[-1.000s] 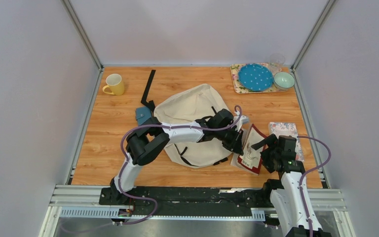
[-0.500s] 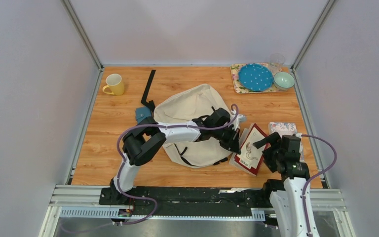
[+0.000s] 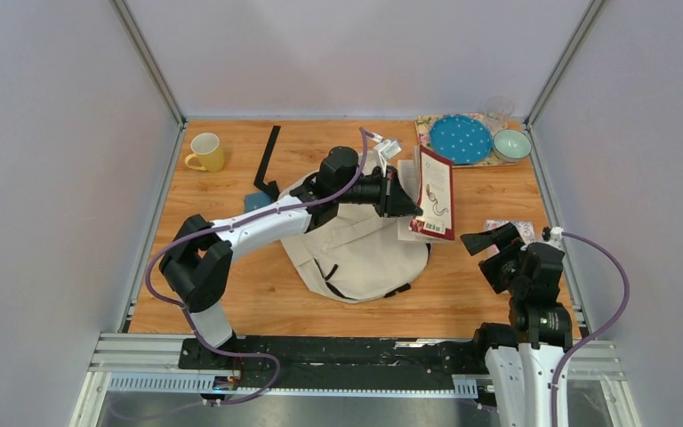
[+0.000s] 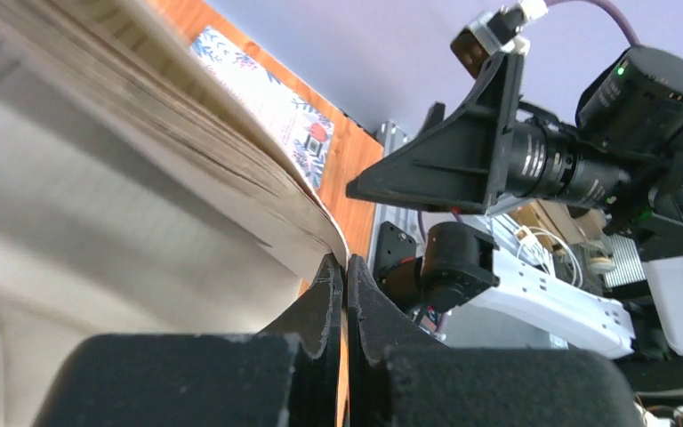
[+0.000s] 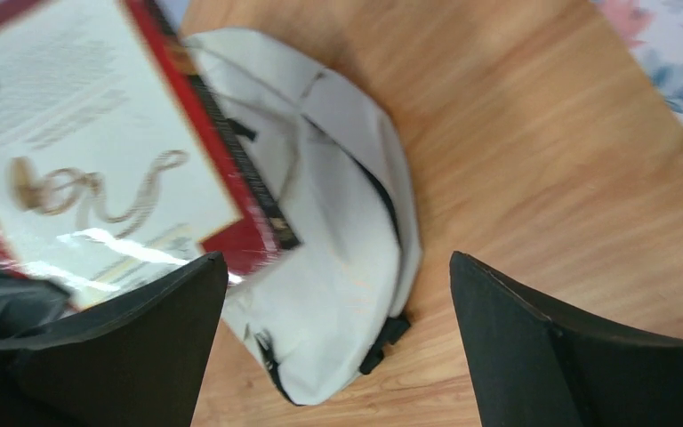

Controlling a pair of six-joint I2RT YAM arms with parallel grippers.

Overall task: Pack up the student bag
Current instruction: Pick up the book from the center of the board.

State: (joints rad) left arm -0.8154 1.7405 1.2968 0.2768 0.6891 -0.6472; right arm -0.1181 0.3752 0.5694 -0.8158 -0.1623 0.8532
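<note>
Evidently the left fingers [image 4: 318,311] pinch the red-bordered book [image 3: 434,193] upright above the student bag [image 3: 356,253] at its right edge, presumably to slip it inside; right fingers [image 5: 98,347] hang spread, empty.

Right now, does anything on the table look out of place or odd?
Yes: the red-bordered book hangs in the air, tilted on edge over the student bag's edge, held only by the left gripper, jaws shut on its edge.
</note>
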